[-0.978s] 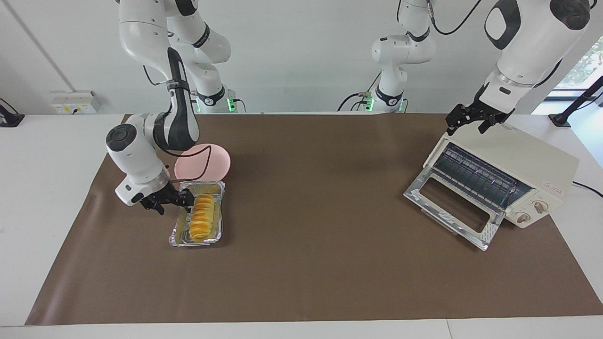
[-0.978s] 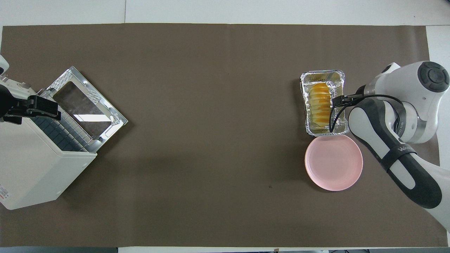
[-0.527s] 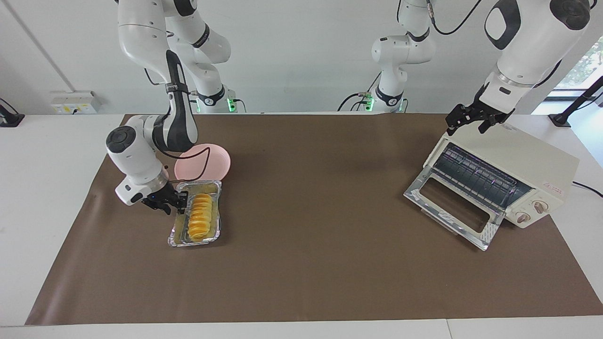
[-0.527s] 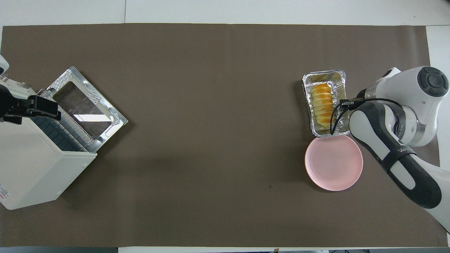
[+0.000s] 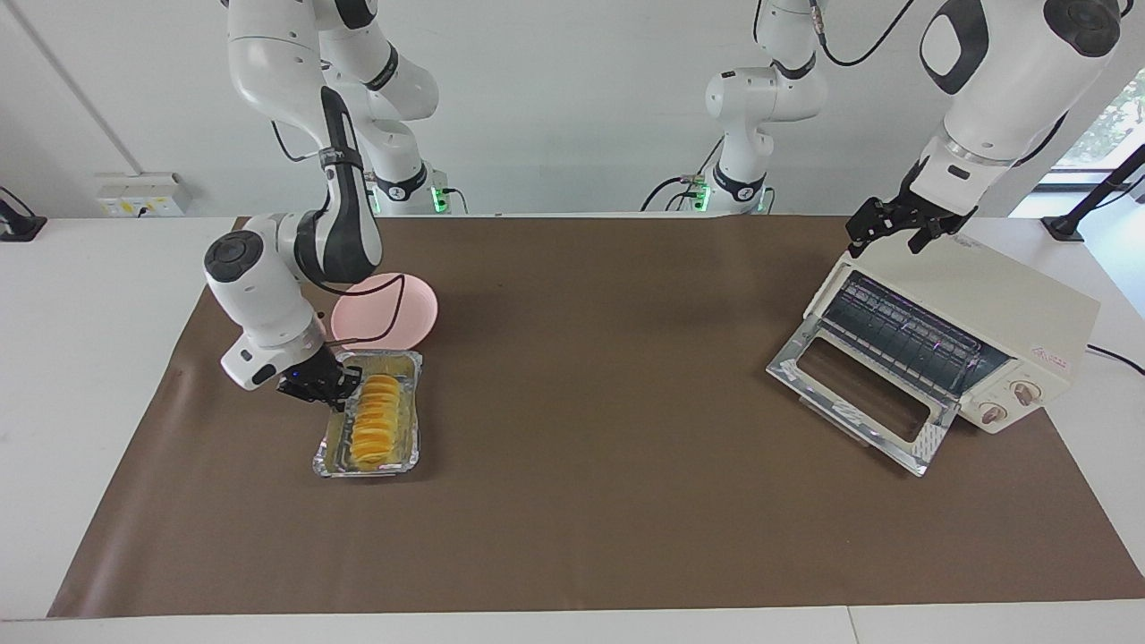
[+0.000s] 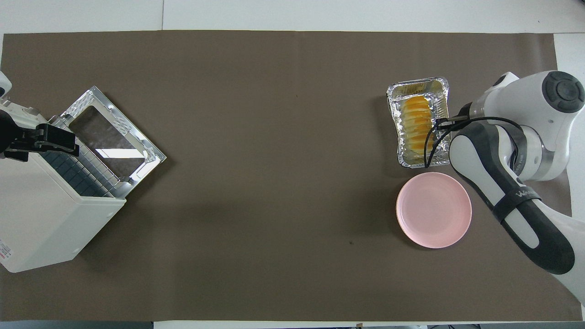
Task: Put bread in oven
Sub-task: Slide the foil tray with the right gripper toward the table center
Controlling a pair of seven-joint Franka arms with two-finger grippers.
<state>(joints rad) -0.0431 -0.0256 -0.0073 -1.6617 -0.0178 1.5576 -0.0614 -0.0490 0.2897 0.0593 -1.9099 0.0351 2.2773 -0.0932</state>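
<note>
One bread [image 5: 376, 420], one oven [image 5: 957, 335], one plate [image 5: 394, 313].

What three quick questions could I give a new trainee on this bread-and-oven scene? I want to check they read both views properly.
1. True or false: the oven door hangs open.
2. Where does the bread lie: (a) on the pink plate, (b) in the foil tray, (c) on the oven rack?
3. Which gripper is at the foil tray's rim?

Key:
1. True; the glass door is dropped down, the rack exposed.
2. b; the tray sits farther from the robots than the plate.
3. The right gripper; the left gripper waits over the oven's top.
</note>
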